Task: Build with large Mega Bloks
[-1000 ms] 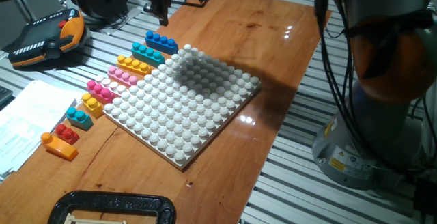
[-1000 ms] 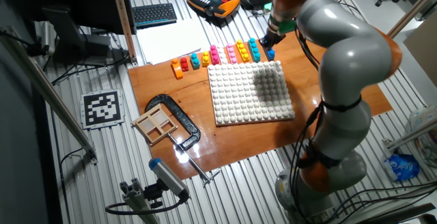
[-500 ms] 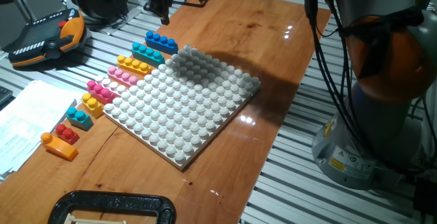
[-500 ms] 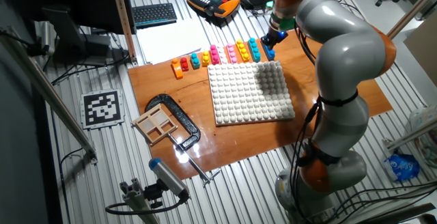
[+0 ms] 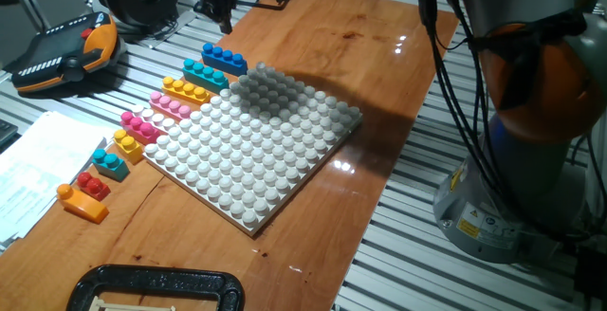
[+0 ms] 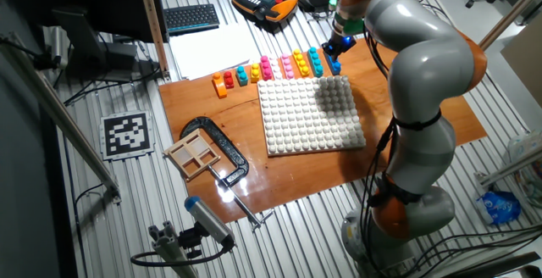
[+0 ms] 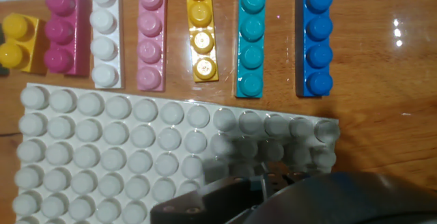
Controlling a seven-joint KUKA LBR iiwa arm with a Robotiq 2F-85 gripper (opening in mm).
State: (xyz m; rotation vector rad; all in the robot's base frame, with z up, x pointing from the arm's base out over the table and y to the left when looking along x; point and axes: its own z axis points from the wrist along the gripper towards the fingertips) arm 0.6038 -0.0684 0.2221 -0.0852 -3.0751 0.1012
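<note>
The large Mega Bloks lie in a row on the wooden table along the far edge of the white studded baseplate point(image 5: 251, 145). In the hand view they are blue point(image 7: 315, 41), teal point(image 7: 251, 41), yellow point(image 7: 199, 29), pink point(image 7: 151, 36), white point(image 7: 104, 33), magenta point(image 7: 61, 31) and a short yellow one point(image 7: 15, 43). One fixed view also shows short teal point(image 5: 111, 164), red point(image 5: 92, 185) and orange point(image 5: 81, 203) bricks. My gripper point(image 5: 219, 9) hangs above the baseplate's far edge near the blue brick point(image 5: 224, 59), apart from it and holding nothing. Its dark body fills the bottom of the hand view; the jaws are not clear.
A teach pendant point(image 5: 66, 50) and papers point(image 5: 38, 169) lie left of the bricks. A black clamp point(image 5: 156, 287) with a wooden tray point(image 6: 193, 152) sits at the table's near corner. The robot base point(image 5: 512, 169) stands on the right. A keyboard point(image 6: 190, 15) lies beyond the papers.
The gripper has drifted slightly toward the blue brick, and the arm's shadow on the baseplate has shifted. The bricks have not moved.
</note>
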